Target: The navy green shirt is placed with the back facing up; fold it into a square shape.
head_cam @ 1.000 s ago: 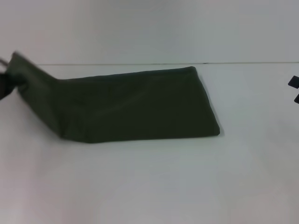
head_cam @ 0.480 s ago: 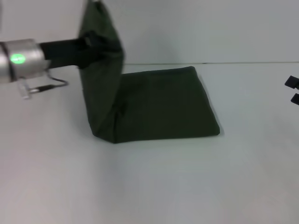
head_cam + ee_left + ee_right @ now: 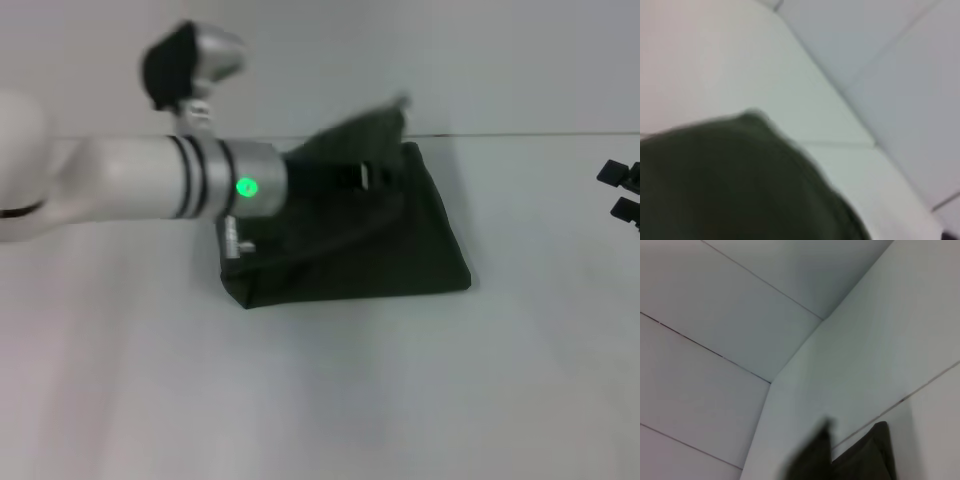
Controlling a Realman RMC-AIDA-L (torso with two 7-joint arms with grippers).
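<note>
The navy green shirt point(image 3: 410, 250) lies folded on the white table point(image 3: 300, 400), right of centre in the head view. My left arm reaches across from the left. My left gripper point(image 3: 383, 168) is shut on the shirt's left end and holds it as a raised flap point(image 3: 375, 120) over the flat part, near the far right corner. The shirt's fabric fills the lower part of the left wrist view point(image 3: 730, 185). It also shows in the right wrist view point(image 3: 867, 457). My right gripper point(image 3: 620, 190) is open and empty at the far right edge, apart from the shirt.
The table's back edge point(image 3: 520, 134) meets a pale wall just behind the shirt. Bare white table surface lies in front of the shirt and to its right.
My left gripper has carried the shirt's left end up and over to the right, from the far left to above the shirt's right part. The right gripper has barely moved.
</note>
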